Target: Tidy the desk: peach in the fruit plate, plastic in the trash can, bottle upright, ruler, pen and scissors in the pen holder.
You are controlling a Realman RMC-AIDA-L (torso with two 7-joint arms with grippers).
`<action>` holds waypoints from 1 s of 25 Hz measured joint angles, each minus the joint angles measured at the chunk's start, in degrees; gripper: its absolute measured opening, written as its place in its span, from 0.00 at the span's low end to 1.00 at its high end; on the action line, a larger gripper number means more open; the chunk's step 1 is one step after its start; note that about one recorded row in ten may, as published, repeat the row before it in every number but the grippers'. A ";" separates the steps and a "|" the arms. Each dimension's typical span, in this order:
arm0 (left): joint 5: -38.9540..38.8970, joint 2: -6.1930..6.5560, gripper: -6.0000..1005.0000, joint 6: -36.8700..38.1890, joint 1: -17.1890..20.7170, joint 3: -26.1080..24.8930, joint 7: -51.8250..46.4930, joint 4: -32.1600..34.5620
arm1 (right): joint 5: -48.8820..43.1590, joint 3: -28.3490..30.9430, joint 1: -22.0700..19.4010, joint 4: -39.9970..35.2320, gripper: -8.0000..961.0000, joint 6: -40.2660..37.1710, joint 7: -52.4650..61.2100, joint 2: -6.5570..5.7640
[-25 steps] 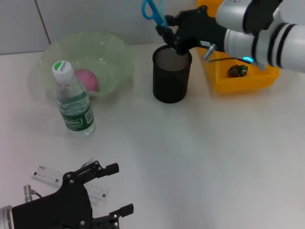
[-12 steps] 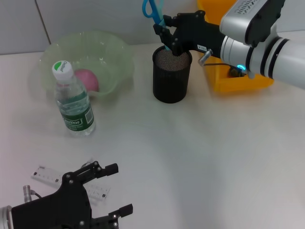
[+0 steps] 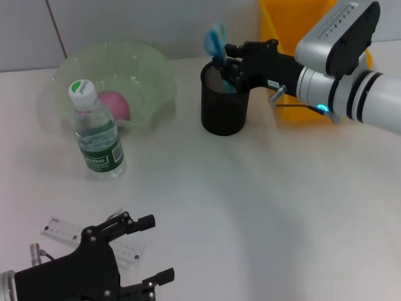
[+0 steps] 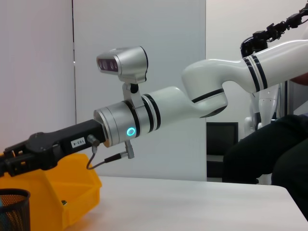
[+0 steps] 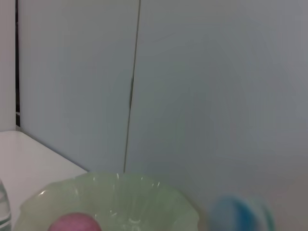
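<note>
- Since a moment ago, the blue-handled scissors (image 3: 217,42) have dropped lower into the black mesh pen holder (image 3: 224,100), and only their blurry blue handles stick up above its rim.
- The right hand (image 3: 234,61) has also come down and now sits just over the far rim of the pen holder, right beside the scissors.
- The right hand's fingers are nearly closed, but I cannot tell if they grip the scissors.
- The pink round peach (image 3: 113,105) lies in the pale green see-through fruit plate (image 3: 150,72), at the far left of the white worktop (image 3: 263,207).
- The clear plastic water bottle with a green and white cap (image 3: 96,132) stands upright just in front of the fruit plate.
- The yellow plastic bin (image 3: 294,25) sits behind the right arm.
- The left hand (image 3: 147,251) hangs low at the near left edge with its black fingers spread apart and nothing between them.
- The clear flat ruler (image 3: 62,232) lies on the worktop just under the left hand.
</note>
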 joint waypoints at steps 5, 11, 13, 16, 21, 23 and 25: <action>0.00 0.00 0.79 0.00 0.02 0.07 0.00 0.00 | 0.25 0.48 -1.36 -0.58 0.34 -1.96 0.20 -0.04; 0.00 0.04 0.79 0.56 0.48 0.18 0.00 0.31 | 0.35 0.74 -8.02 -9.94 0.51 -7.18 2.91 -0.28; -0.03 0.29 0.79 1.72 0.80 -0.05 -0.64 0.49 | -0.45 0.91 -10.44 -13.72 0.60 -10.36 5.75 -0.77; -0.03 0.29 0.79 1.72 0.80 -0.05 -0.64 0.49 | -5.11 4.09 -12.56 -17.28 0.73 -20.40 11.53 -2.06; 0.02 1.11 0.78 2.54 3.31 -4.27 -7.42 5.57 | -20.25 16.82 -11.42 -16.40 0.77 -43.61 15.40 -3.20; 0.02 1.11 0.78 2.54 3.31 -4.27 -7.42 5.57 | -22.69 19.07 -11.24 -15.77 0.77 -47.09 14.79 -3.23; 0.63 1.35 0.78 1.76 3.96 -4.59 -9.62 7.45 | -28.75 25.87 -11.42 -14.25 0.77 -56.78 10.77 -3.25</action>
